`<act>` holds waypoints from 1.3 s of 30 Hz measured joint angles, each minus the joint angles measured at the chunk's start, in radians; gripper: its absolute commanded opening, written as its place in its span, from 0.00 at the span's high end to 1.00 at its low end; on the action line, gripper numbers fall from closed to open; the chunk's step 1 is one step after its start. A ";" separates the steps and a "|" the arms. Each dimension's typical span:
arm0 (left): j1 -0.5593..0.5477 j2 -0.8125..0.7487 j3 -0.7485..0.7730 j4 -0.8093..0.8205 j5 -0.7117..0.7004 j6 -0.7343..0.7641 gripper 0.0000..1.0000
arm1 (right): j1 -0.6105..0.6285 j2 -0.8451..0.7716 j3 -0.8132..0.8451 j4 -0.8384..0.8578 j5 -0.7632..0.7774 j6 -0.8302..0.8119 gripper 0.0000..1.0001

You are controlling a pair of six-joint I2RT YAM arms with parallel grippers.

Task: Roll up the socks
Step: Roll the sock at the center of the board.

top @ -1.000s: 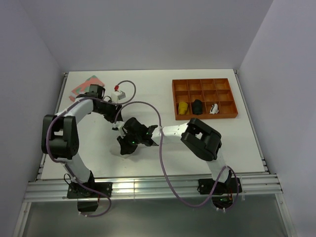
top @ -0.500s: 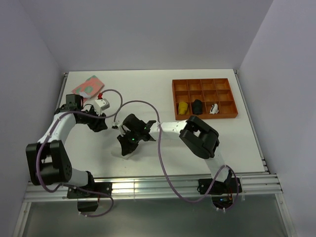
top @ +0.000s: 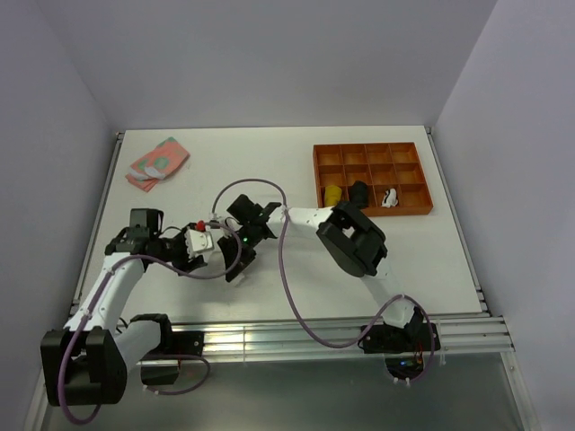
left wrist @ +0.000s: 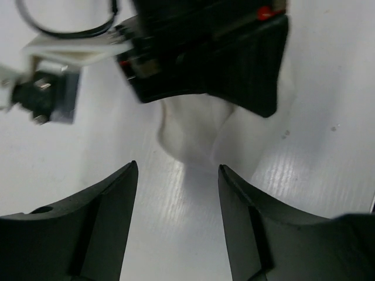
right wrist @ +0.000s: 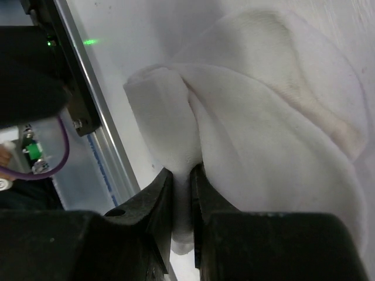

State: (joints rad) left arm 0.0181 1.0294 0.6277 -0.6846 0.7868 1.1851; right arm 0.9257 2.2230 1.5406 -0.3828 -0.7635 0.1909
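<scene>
A plain white sock lies bunched on the white table. My right gripper is shut on a folded edge of it, near the table's front rail. In the top view the right gripper is left of centre and hides most of the sock. My left gripper is open and empty, its fingers low over the table. It points at the sock, a short way from it, with the black right gripper just beyond. In the top view the left gripper is right beside the right one. No striped socks are in view.
An orange compartment tray stands at the back right. It holds a yellow bundle, a black one and a white-and-black one. A pink and green folded cloth lies at the back left. The metal front rail is close.
My left arm has swung from the back left toward the front, and its open gripper now faces the sock. My right gripper has turned and shifted slightly, still holding the sock.
</scene>
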 measured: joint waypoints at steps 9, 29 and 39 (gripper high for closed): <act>-0.108 0.034 -0.037 0.022 0.007 0.020 0.27 | -0.031 0.034 0.035 -0.103 -0.080 0.013 0.78; -0.245 0.143 -0.052 0.033 0.019 0.034 0.34 | -0.048 0.044 0.038 -0.120 -0.106 0.061 0.76; -0.276 0.304 0.010 -0.016 0.011 0.034 0.55 | -0.051 0.046 0.031 -0.114 -0.116 0.075 0.77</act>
State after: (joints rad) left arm -0.2577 1.3338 0.6373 -0.7002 0.7982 1.2190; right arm 0.8745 2.2692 1.5711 -0.4969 -0.8795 0.2661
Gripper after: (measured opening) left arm 0.490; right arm 0.234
